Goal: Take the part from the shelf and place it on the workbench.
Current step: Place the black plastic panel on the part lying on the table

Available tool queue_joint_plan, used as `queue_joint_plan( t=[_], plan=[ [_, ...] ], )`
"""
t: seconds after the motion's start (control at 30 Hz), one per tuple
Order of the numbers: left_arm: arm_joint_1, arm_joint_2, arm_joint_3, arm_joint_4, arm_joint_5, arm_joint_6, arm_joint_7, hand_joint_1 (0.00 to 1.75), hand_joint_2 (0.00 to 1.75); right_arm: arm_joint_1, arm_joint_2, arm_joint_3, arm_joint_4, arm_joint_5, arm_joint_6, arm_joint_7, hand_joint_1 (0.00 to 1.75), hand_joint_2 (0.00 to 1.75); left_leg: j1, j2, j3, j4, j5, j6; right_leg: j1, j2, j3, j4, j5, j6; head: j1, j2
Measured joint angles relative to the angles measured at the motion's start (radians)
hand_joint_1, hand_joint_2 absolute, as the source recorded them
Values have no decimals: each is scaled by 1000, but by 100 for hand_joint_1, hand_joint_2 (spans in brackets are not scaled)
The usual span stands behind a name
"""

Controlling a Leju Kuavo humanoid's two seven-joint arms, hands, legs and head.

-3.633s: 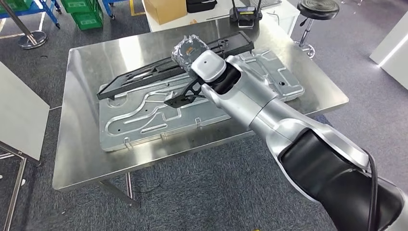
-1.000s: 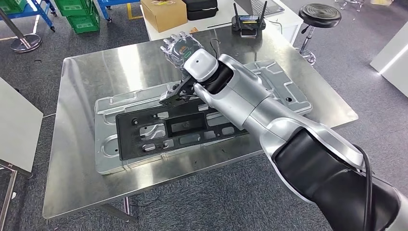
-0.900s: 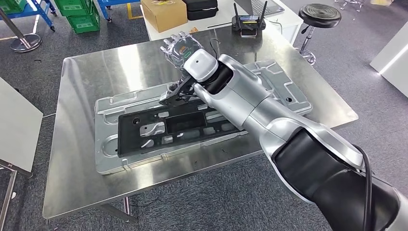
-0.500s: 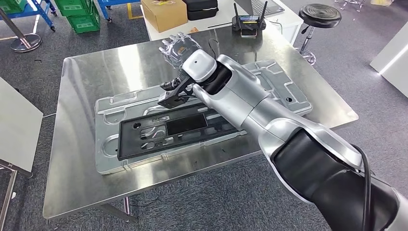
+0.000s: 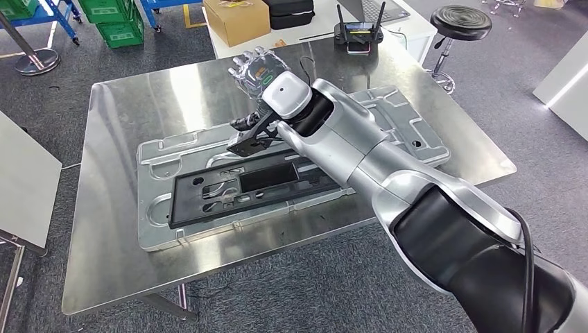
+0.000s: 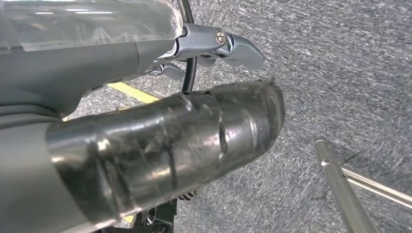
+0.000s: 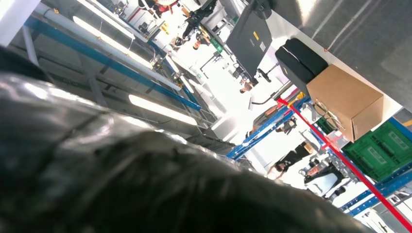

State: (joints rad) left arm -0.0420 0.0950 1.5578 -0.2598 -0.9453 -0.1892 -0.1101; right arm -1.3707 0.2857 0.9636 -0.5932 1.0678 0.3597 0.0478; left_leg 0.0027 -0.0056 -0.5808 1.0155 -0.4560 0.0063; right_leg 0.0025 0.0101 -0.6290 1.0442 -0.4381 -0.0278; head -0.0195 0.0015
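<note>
1. Head view: right arm [image 5: 360,149] reaches out over the steel workbench [image 5: 125,104]. Right hand [image 5: 258,69], wrapped in clear plastic, sits above the far side w/ fingers spread, holding nothing.
2. The black part [image 5: 243,187] lies flat on a big silver stamped plate [image 5: 409,132] on the bench — near the hand, on the robot's side of it, not touching.
3. Part's a long flat frame, matte black, w/ rectangular cut-outs. The plate under it is dull grey metal w/ pressed curvy grooves. Bench top is shiny brushed steel.
4. Right wrist view adds what the head cam lacks: people standing farther off. The hand itself is a dark glossy blur up close, so can't read the fingers there.
5. Left wrist view: left hand [image 6: 160,136] over grey carpet [image 6: 340,73], thick thumb in crinkled film, probably holding nothing, but can't tell how its fingers lie. A metal leg [image 6: 342,187] crosses one corner.
6. Behind the bench: black stool [image 5: 461,21].
</note>
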Motion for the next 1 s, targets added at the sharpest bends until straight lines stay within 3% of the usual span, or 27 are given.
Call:
queue_joint_plan(
  t=[0.23,0.37,0.43,0.5,0.57,0.6,0.7,0.77,0.87,0.93,1.0],
  plan=[
    [0,1,0,0,2,-8,-9,0,0,-2,0,0,0,0,0,0,0,0,-3,0,-3,7,-4,8,-4,0,0,-2,3,7,0,0],
    [0,1,0,0,2,-8,-10,0,0,-8,-1,-1,0,0,0,0,0,0,0,2,6,-11,7,20,-4,0,1,0,-3,19,0,0],
    [0,1,0,0,2,-9,-10,0,0,-11,-2,-1,0,0,0,0,0,0,4,7,14,-27,19,26,-3,-2,-21,62,-51,25,1,0],
    [0,1,0,0,2,-9,-10,0,0,-10,-2,-1,1,0,1,0,0,0,4,9,12,-26,23,29,-6,-3,-70,181,-118,30,1,0],
    [0,1,0,0,2,-10,-10,0,0,-7,-2,-1,2,0,2,0,0,0,4,9,5,-19,22,28,-10,-4,-101,254,-134,34,1,0],
    [0,1,0,0,2,-11,-10,0,0,-7,-3,-1,3,0,4,0,0,0,4,9,1,-14,21,28,-11,-4,-94,244,-116,35,1,0],
    [0,1,0,0,2,-14,-9,0,0,-9,-3,-1,1,0,10,2,0,0,4,8,-8,3,14,20,-13,-5,-5,73,-36,29,1,0],
    [0,1,0,0,2,-14,-7,0,0,-11,-4,-1,-3,-1,17,3,0,0,4,8,-14,10,13,10,-7,-5,22,18,-25,21,1,0],
    [1,0,0,0,1,-14,-5,0,0,-13,-4,-1,-7,-1,20,4,0,0,7,7,-20,12,15,-7,-4,-6,19,3,-14,1,1,0],
    [1,0,0,0,0,-14,-4,0,0,-15,-2,-1,-8,-1,20,5,0,0,11,7,-39,59,-31,-16,-6,-9,15,-13,3,-18,0,0],
    [0,1,0,0,0,-14,-4,0,0,-16,-1,-1,-8,-1,21,5,0,0,14,7,-77,173,-112,-23,-5,-11,4,-18,17,-27,0,0]
  ],
)
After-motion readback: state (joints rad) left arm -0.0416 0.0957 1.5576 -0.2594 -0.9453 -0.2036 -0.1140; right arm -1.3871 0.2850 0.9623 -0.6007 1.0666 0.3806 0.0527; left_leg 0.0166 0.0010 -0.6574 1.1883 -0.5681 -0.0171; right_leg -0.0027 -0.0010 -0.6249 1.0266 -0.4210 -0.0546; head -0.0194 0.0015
